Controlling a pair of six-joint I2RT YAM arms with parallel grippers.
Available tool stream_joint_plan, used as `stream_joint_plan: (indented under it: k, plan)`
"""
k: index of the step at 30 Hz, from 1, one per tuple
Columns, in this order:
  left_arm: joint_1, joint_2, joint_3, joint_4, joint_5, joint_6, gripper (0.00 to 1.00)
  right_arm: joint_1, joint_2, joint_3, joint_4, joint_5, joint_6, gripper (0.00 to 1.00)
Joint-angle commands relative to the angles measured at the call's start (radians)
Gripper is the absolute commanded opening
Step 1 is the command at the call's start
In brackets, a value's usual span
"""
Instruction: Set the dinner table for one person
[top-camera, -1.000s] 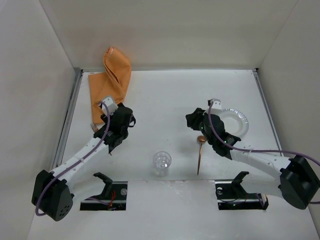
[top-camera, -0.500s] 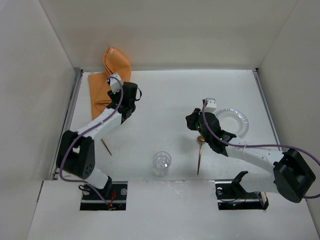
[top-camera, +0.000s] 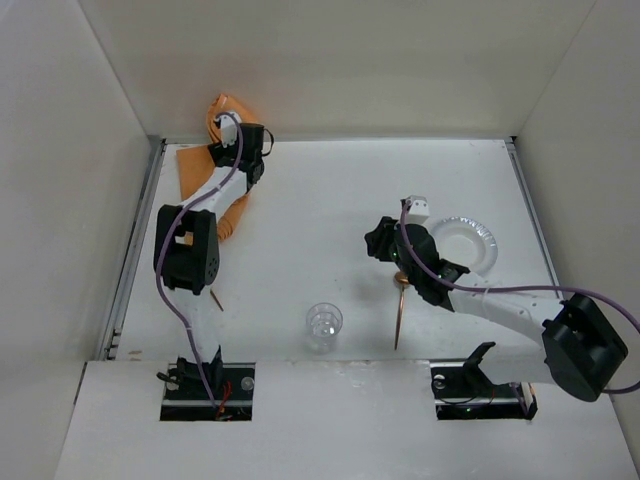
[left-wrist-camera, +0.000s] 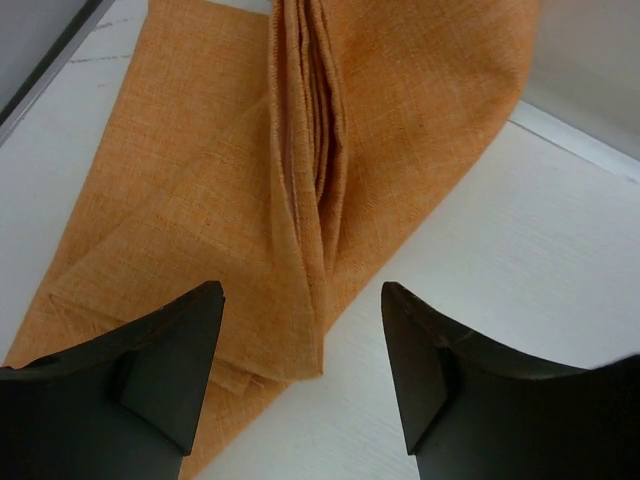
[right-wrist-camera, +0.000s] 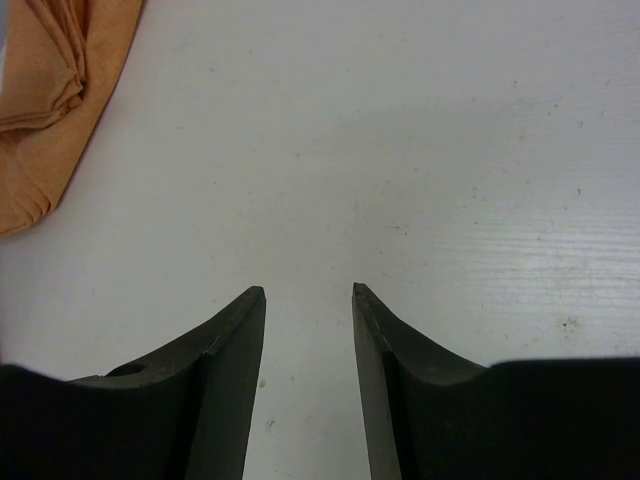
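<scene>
Left end effector (left-wrist-camera: 300, 295): jaws spread wide, nothing between them, low over the near end of the cloth.
Cloth (left-wrist-camera: 190, 200): orange and bunched. It lies straight ahead of and under this end effector, its raised fold lined up with the gap between the jaws. The long axis runs away toward the back wall, which the far end seems to ride up.
Nearer arm: the left, by far.
Right end effector (right-wrist-camera: 308, 290): partly open, empty, over bare desk, well apart from the cloth.
Desk (top-camera: 330, 190): white, under everything. The cloth sits in its far-left corner, the plate (top-camera: 470, 243) at right, the glass (top-camera: 323, 325) and spoon (top-camera: 400, 305) toward the front.
Likely next: closing across the fold to drag the cloth inward.
</scene>
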Motion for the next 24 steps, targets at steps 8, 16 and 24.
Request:
stream_joint_plan:
  k: [8,16,24]
  plan:
    - [0.045,0.157,0.150,-0.102,-0.027,0.138,0.61,0.011,-0.004,0.046,0.024,-0.008,-0.017,0.49]
    - [0.066,0.218,0.192,-0.082,0.051,0.143,0.65,0.019,0.006,0.051,0.024,-0.008,-0.017,0.49]
    - [0.079,0.281,0.242,-0.088,0.056,0.155,0.54,0.021,0.013,0.052,0.024,-0.008,-0.017,0.49]
